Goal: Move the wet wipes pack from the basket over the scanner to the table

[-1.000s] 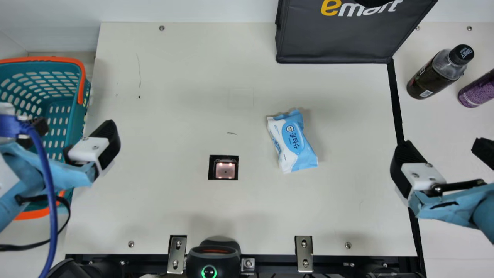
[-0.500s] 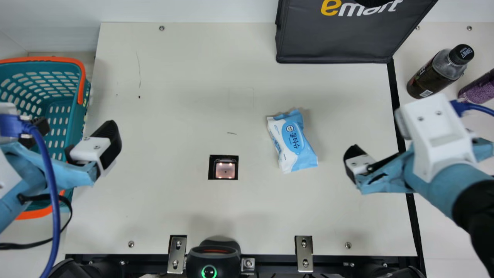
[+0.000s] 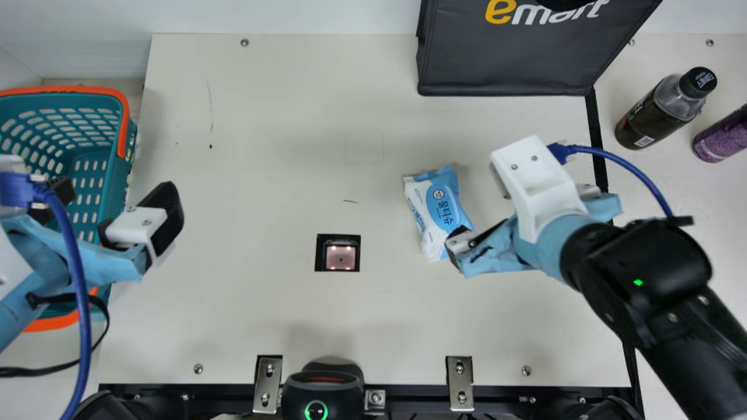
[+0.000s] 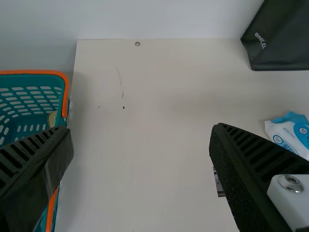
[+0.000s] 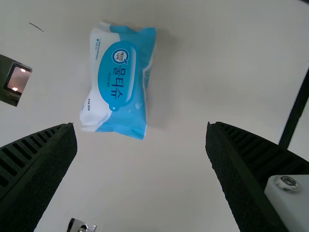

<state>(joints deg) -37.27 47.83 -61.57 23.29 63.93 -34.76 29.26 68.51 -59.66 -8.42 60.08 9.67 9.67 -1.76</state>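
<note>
Right claw point(image 5: 141, 124): is gaping wide, holding nothing
Wipes point(image 3: 437, 210): are lying on table point(image 3: 262, 146), two o'clock from scanner point(image 3: 341, 256) in main view
Good grab: is likely needing lining up first, squeezing softly

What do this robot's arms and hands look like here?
The left arm and right arm have light-blue coverings, white parts and a blue cable each. The right's links are black, with a green light. Left hand and right hand have black ribbed fingers with screwed white mounts.

The basket point(image 3: 70, 89) is teal and orange, the wet wipes pack point(image 3: 435, 213) blue and white.
</note>
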